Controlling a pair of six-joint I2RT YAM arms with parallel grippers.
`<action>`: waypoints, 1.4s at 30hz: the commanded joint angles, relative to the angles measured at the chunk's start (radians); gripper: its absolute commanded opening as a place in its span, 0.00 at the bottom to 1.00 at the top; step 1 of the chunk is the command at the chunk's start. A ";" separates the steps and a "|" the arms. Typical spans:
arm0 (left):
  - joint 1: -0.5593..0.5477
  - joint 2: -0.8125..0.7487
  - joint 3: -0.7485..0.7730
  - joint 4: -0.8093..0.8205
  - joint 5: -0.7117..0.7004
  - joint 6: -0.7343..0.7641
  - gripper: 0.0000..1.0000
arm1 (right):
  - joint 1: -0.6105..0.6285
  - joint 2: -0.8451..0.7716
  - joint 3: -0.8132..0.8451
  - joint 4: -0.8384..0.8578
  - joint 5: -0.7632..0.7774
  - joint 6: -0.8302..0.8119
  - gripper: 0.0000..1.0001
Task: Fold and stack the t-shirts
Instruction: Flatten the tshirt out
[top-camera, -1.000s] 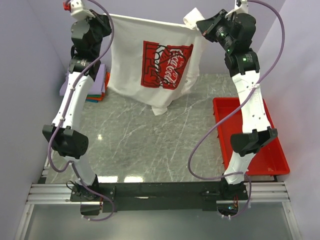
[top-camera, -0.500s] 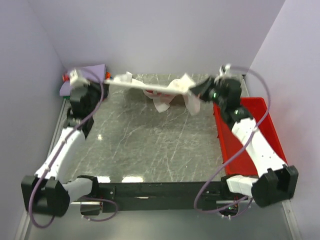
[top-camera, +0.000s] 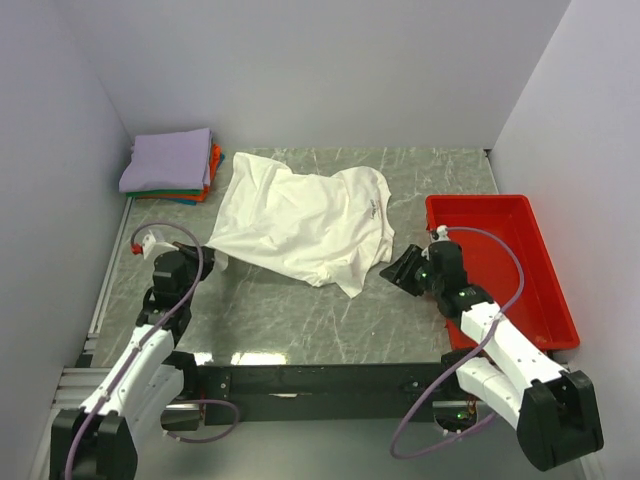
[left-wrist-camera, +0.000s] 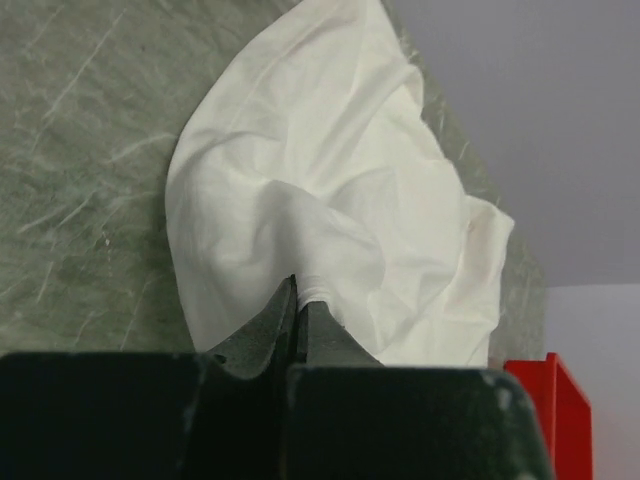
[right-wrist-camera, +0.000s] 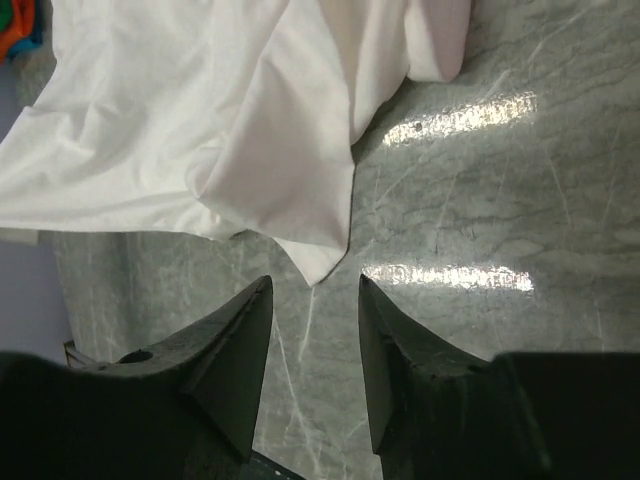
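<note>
A white t-shirt (top-camera: 300, 225) lies spread and rumpled on the marble table, its big print not showing. My left gripper (top-camera: 212, 260) is low at the shirt's near-left edge; in the left wrist view the left gripper (left-wrist-camera: 298, 292) is shut on a pinch of the white cloth (left-wrist-camera: 320, 170). My right gripper (top-camera: 388, 270) sits low off the shirt's near-right side. In the right wrist view the right gripper (right-wrist-camera: 315, 290) is open and holds nothing, with the shirt's corner (right-wrist-camera: 322, 262) lying just ahead of the fingertips. A stack of folded t-shirts (top-camera: 168, 160), lavender on top, rests at the far left.
A red plastic tray (top-camera: 475, 203) stands along the table's right side, just behind my right arm, and its corner (left-wrist-camera: 545, 400) shows in the left wrist view. Lavender walls close off the left, back and right. Bare marble lies between the shirt and the arm bases.
Both arms came down from holding the shirt stretched high, and the shirt now lies on the table. The right gripper opened and let go of its corner; the left kept its hold.
</note>
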 joint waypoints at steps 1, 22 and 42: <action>0.004 -0.061 -0.013 0.011 -0.055 -0.016 0.01 | 0.008 -0.015 -0.001 0.045 0.063 0.019 0.47; 0.004 -0.018 -0.012 0.033 0.005 0.007 0.01 | 0.175 0.450 0.137 0.250 0.166 0.067 0.50; 0.004 -0.024 0.013 0.005 -0.002 0.031 0.01 | 0.189 0.605 0.165 0.417 0.209 0.122 0.35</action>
